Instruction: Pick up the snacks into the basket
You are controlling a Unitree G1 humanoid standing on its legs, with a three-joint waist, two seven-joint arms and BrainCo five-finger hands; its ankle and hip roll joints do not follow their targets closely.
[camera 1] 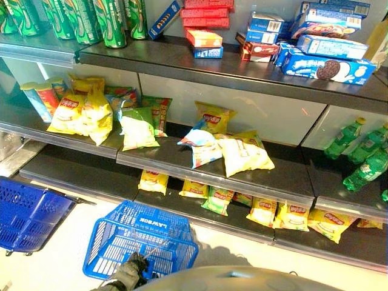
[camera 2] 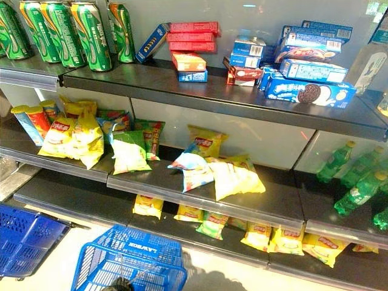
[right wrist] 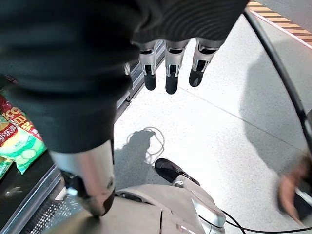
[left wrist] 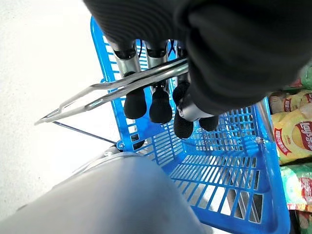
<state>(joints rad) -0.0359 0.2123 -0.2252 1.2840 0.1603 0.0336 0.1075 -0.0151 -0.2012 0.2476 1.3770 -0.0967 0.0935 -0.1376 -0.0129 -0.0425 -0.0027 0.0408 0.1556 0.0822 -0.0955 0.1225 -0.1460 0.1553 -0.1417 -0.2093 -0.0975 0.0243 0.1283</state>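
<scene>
Left hand (left wrist: pixel 161 92): fingers curled round the metal handle (left wrist: pixel 117 90) of the basket (camera 1: pixel 140 239), clamped on it; the basket hangs low in front of the shelves, over the floor (left wrist: pixel 44 73), nothing seen inside it.
Right hand (right wrist: pixel 168 63): fingers straight and relaxed, apart, holding nothing, hanging over the floor beside the bottom shelf edge.

Shelves (camera 1: pixel 182 57): dark grey, three tiers.
Second basket (camera 1: pixel 27 212): darker blue, on the floor to the left of the held one, well apart from it.
Top shelf: green cans (camera 1: pixel 109 21) upright at left; red boxes (camera 1: pixel 206 12) stacked at middle; blue biscuit boxes (camera 1: pixel 327 57) piled at right.
Green bottles (camera 1: pixel 364 154): standing upright at the right end of the middle tier.
Middle shelf, snacks: yellow chip bags (camera 1: pixel 82 112) heaped at left, tall tubes (camera 1: pixel 39 97) to the left of them; green-white bag (camera 1: pixel 136 127) leaning just beside; a blue-white bag (camera 1: pixel 203 145) touching pale yellow bags (camera 1: pixel 245 151) at centre, one yellow bag (camera 1: pixel 213 118) upright behind.
Bottom shelf, snacks: row of small yellow bags (camera 1: pixel 291 215) along the front edge, one green bag (camera 1: pixel 217 200) among them. All snacks lie on the shelves, none in either hand.
</scene>
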